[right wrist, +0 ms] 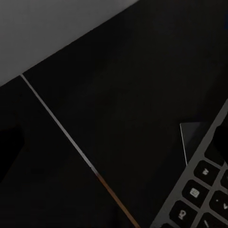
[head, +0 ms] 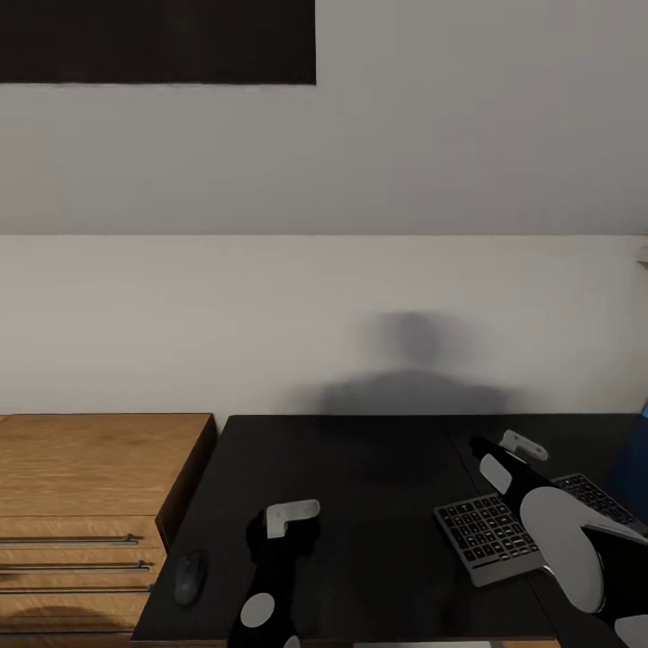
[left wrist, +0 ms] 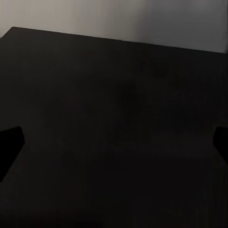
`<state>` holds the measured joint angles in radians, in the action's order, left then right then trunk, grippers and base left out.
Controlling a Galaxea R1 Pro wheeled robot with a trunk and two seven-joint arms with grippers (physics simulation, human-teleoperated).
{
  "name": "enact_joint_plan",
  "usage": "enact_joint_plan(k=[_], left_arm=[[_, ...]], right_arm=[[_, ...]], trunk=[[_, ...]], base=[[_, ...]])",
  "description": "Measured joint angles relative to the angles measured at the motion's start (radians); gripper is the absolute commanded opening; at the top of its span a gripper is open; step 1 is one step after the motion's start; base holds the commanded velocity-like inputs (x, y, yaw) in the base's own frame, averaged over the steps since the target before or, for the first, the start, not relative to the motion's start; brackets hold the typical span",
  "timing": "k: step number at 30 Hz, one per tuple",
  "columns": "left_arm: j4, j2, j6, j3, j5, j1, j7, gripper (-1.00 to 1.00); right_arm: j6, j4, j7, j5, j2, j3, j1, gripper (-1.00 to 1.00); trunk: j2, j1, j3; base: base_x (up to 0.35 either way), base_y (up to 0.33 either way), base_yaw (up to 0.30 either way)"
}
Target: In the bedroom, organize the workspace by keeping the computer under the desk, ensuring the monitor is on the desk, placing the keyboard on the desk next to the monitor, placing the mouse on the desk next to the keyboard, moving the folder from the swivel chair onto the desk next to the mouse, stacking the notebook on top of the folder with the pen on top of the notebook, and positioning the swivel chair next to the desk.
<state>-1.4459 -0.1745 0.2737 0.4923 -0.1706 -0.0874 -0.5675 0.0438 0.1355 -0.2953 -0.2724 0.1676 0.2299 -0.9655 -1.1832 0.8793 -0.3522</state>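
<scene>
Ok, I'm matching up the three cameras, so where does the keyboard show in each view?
Head view: the keyboard lies at lower right on the dark desk, partly behind the right arm.
Left wrist view: the keyboard is not in this picture; there is bare desk top and wall.
Right wrist view: its corner and keys sit at lower right.
Shared landmark: the dark desk top meeting the pale wall.

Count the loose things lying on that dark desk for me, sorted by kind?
Grey keyboard with dark keys: 1
Small dark grey computer mouse: 1
Blue object cut off at the desk's right edge: 1, kind unclear
Total: 3
</scene>
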Motion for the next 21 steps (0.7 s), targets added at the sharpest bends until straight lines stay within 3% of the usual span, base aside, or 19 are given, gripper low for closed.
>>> enact_joint_plan(k=[7, 21], left_arm=[[-0.002, 0.000, -0.039, 0.000, 0.039, 0.000, 0.000, 1.00], [-0.006, 0.000, -0.043, 0.000, 0.039, -0.001, -0.003, 1.00]], right_arm=[[0.000, 0.000, 0.000, 0.000, 0.000, 0.000, 0.001, 1.00], [-0.001, 0.000, 0.000, 0.000, 0.001, 0.000, 0.001, 1.00]], trunk=[[0.000, 0.000, 0.000], [0.000, 0.000, 0.000]], base=[[0.000, 0.000, 0.000], [0.000, 0.000, 0.000]])
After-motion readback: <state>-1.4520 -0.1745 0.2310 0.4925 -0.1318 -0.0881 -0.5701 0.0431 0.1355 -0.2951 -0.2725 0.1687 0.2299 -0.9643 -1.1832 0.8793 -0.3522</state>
